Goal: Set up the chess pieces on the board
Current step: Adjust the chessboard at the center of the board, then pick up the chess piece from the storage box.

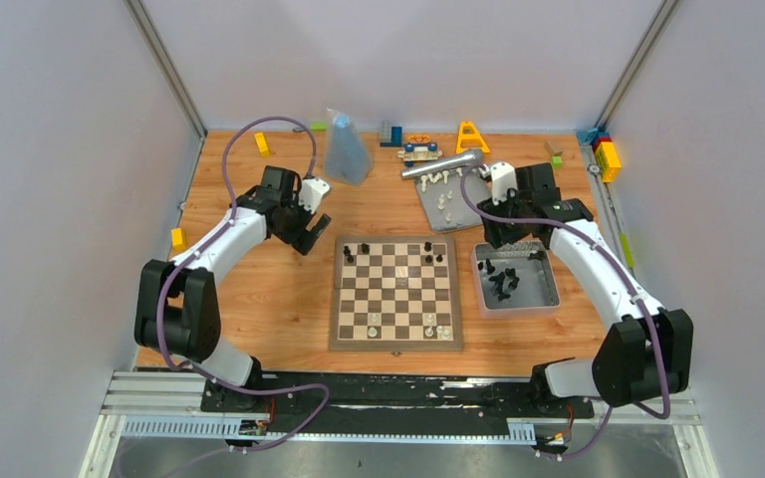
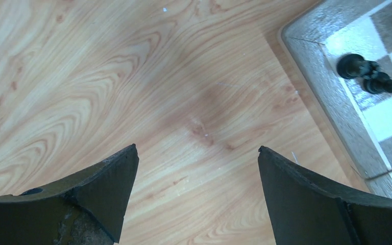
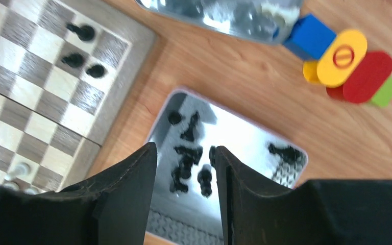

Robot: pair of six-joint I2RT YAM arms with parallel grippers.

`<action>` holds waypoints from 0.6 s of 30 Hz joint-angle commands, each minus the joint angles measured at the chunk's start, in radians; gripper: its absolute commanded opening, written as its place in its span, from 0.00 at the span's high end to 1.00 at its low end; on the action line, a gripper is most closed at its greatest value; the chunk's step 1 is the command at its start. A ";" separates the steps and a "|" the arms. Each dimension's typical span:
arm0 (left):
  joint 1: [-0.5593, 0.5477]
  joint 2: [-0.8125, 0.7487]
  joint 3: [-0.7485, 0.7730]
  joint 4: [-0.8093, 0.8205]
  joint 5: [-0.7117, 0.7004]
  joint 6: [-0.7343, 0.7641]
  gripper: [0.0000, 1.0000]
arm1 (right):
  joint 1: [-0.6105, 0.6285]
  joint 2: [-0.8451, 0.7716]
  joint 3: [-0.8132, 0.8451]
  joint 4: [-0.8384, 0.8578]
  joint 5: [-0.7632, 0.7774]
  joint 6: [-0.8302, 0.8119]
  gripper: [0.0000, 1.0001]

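Dark-brown and cream checks covered the board (image 1: 395, 344), which lay flat mid-table (image 1: 259, 299) between the arms. A few tiny chess pieces (image 1: 428, 257) stood on it, and more black ones lay in the grey tray (image 1: 550, 291) beside its right edge. The left gripper (image 2: 196, 153) gaped wide over bare wood. The right gripper (image 3: 186, 150) hung narrowly parted above that tray.
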 commanded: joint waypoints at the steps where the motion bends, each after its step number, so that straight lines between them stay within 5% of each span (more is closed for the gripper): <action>1: -0.007 -0.094 0.011 -0.061 -0.010 -0.006 0.05 | -0.046 -0.040 -0.057 -0.128 0.086 -0.037 0.53; 18: -0.007 -0.159 0.000 -0.100 -0.003 -0.018 0.04 | -0.177 0.007 -0.207 -0.112 0.022 -0.082 0.63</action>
